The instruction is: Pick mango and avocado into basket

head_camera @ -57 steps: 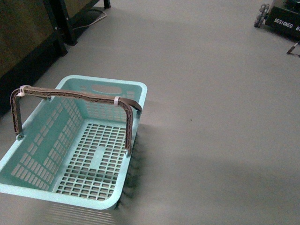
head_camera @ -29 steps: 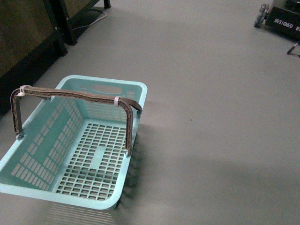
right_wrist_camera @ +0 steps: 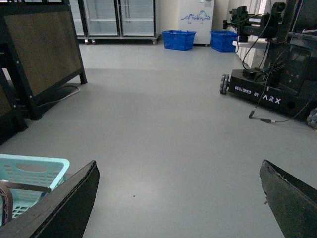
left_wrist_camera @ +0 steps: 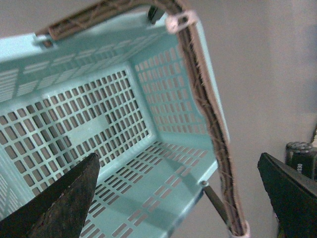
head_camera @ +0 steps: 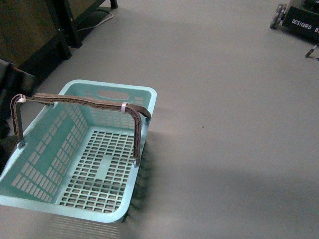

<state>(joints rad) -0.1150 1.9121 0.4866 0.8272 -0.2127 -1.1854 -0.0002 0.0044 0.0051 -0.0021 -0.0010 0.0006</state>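
Both grippers are gaping wide, holding nothing. One light turquoise slotted plastic basket [head_camera: 42,159] with brown ribbed handles [head_camera: 84,102] is sitting right beneath the left gripper [left_wrist_camera: 177,156], and off to one side of the right gripper [right_wrist_camera: 178,162], which is hanging over grey floor [right_wrist_camera: 163,124]. Unlike half a second ago, a dark blurred shape [head_camera: 12,82] is showing beside the basket.

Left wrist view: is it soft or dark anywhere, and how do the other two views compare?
Left wrist view: the basket is slightly soft, the left gripper's fingers dark and blurred. Front view: even light, a soft shadow on the floor right of the basket. Right wrist view: bright, sharp background; the right gripper's fingers near-black, unfocused.
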